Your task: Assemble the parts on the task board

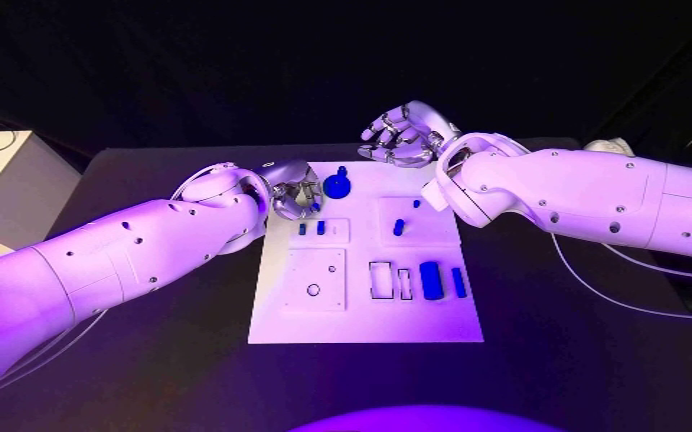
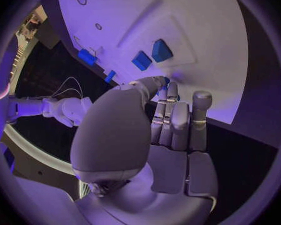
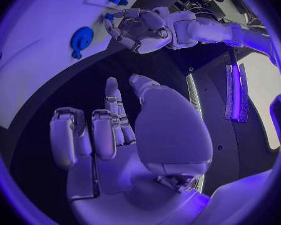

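Beside left hand [image 1: 293, 192]: round part [image 1: 338, 186] (blue)

The black table [image 1: 173, 352] spans the lower head view, its far edge running across the middle. At 9 o'clock, just past the table's edge, stands a pale box-like unit [image 1: 20, 187]. At 2 o'clock, near the table's far corner, sits a small white object [image 1: 609, 146], too small to identify. Thin white cables [image 1: 613, 287] loop over the tabletop at 4 o'clock. In the right wrist view, two long pale bars [image 3: 235, 92] lie side by side at 3 o'clock. In the left wrist view, thin wires [image 2: 68, 85] curve at 9 o'clock
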Robot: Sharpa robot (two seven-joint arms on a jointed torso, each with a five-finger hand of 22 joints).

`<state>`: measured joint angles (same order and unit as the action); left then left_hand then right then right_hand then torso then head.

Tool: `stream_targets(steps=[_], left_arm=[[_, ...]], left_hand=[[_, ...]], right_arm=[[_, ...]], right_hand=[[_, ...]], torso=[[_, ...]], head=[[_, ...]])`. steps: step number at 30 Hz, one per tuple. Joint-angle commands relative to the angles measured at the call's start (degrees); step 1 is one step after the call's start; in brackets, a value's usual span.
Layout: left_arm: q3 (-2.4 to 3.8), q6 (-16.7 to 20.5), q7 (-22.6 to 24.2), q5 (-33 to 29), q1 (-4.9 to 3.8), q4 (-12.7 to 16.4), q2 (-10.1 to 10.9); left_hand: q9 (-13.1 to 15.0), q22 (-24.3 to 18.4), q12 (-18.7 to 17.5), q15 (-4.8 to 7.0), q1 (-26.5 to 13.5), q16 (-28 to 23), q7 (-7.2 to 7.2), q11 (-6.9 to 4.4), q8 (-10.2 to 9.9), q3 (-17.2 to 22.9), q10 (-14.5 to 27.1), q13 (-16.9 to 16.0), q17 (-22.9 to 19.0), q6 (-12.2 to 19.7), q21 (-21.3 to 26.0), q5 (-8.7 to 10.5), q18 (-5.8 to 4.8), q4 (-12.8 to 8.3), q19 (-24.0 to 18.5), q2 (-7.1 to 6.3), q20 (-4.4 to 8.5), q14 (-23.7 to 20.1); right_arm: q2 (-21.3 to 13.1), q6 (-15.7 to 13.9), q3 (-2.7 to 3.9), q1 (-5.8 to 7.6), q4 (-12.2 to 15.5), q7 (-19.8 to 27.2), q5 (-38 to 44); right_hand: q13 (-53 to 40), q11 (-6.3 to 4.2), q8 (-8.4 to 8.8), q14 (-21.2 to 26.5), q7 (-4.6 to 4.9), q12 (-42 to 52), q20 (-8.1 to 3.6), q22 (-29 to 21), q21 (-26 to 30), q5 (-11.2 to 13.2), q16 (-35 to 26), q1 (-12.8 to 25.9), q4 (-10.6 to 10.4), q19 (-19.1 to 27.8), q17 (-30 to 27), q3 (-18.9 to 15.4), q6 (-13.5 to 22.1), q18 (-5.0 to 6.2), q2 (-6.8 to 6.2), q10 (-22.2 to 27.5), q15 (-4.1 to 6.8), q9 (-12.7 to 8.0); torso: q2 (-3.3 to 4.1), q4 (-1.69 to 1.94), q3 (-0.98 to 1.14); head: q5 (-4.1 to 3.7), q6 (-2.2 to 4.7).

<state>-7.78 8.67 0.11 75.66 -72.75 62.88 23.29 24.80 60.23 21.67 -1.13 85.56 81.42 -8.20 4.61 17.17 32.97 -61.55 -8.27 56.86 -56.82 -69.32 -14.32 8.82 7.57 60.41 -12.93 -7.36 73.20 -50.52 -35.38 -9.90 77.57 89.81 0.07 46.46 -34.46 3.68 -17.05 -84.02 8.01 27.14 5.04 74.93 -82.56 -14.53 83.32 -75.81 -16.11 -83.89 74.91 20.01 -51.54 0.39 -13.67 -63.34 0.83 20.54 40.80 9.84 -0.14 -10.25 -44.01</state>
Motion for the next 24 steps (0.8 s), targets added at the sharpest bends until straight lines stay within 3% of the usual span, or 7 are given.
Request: stream_targets(steps=[1,24], left_arm=[[-0.26,-1.3,0.2,0.4,0.47,-0.4,-0.3],[-0.39,-0.6,0.4,0.0,0.73,0.3,0.4]], left_hand=[[0.1,0.0,-0.3,-0.02,-0.5,0.3,0.2,0.12,0.4,-0.1,-0.3,0.0,-0.1,-0.4,-0.1,-0.1,-0.83,-0.4,0.3,0.2,-0.03,0.4],[0.1,-0.7,-1.3,-0.25,-0.8,0.0,-0.1,0.44,-0.4,-0.1,0.0,-0.1,-1.3,0.3,0.5,-0.08,-0.66,-0.8,-0.5,0.07,-0.05,-0.4]], right_arm=[[0.0,0.7,0.01,-0.01,0.3,0.3,0.6],[-0.3,0.5,0.02,0.0,0.3,0.4,0.4]], right_hand=[[0.2,-0.08,-0.32,-3.5,0.26,-0.2,0.09,12.3,0.2,0.2,-0.3,0.4,0.0,-3.5,5.9,0.3,-0.3,1.19,-0.1,-0.3,-0.08,0.1],[0.4,-0.08,-0.32,-3.5,0.25,-0.3,0.09,12.2,0.3,0.2,-0.4,0.5,0.0,-3.5,5.8,0.4,-0.3,1.21,-0.12,-0.4,-0.08,0.1]], torso=[[0.04,0.01,0.0],[-0.04,0.05,-0.06]], head=[[-0.1,-0.11],[-0.2,-0.23]])
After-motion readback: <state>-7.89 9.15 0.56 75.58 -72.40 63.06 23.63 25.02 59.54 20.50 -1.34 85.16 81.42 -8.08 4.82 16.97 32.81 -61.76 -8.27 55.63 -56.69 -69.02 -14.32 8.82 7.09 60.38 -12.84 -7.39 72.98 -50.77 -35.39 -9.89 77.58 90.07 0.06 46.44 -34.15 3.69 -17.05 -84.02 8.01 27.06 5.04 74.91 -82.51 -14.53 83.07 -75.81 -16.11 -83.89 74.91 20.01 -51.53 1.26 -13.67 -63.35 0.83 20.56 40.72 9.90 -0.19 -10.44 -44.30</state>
